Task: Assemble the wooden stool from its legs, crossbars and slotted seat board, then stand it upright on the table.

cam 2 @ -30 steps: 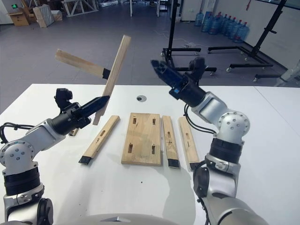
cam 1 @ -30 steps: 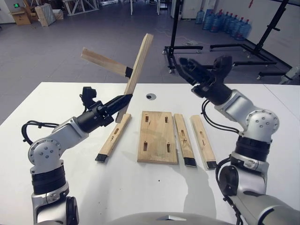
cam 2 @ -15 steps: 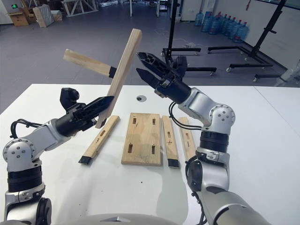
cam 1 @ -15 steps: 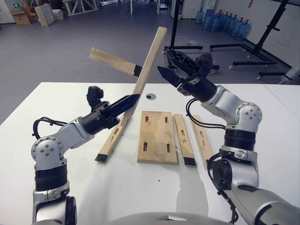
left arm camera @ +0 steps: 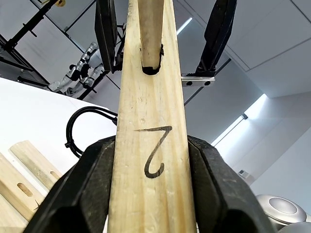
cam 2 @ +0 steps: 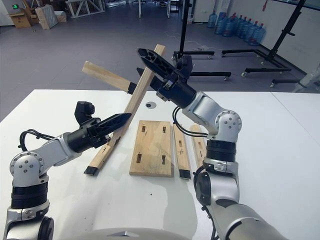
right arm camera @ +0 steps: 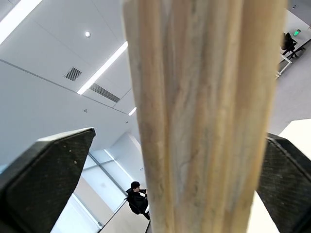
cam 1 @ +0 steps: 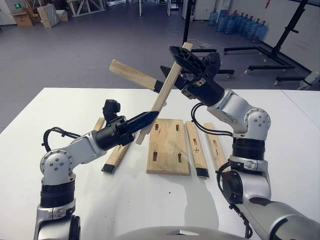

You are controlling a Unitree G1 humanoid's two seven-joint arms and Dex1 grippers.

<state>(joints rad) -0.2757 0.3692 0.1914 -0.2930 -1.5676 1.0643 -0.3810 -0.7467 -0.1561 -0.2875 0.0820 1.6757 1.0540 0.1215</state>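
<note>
My left gripper [cam 1: 150, 116] is shut on the lower part of a wooden leg [cam 1: 164, 92] marked "2", held tilted above the table. A crossbar [cam 1: 132, 75] sits plugged into the leg's slot [left arm camera: 149, 68] and sticks out up and to the left. My right gripper [cam 1: 176, 60] is open, its black fingers [right arm camera: 43, 179] on either side of the leg's upper end [right arm camera: 204, 116] with gaps showing. The slotted seat board [cam 1: 167, 146] lies flat mid-table. Two slotted legs [cam 1: 196, 149] [cam 1: 216, 150] lie right of it, and one leg [cam 1: 116, 151] lies to its left.
A short wooden piece [cam 1: 98, 123] lies behind my left arm. A small round hole [cam 2: 151, 105] is in the white table [cam 1: 280, 165] behind the board. The table's front and right side have free room. Black metal stands [cam 1: 250, 50] are on the floor beyond.
The left arm carried the leg and crossbar rightward over the table. The right gripper swung left and now straddles the leg's upper end.
</note>
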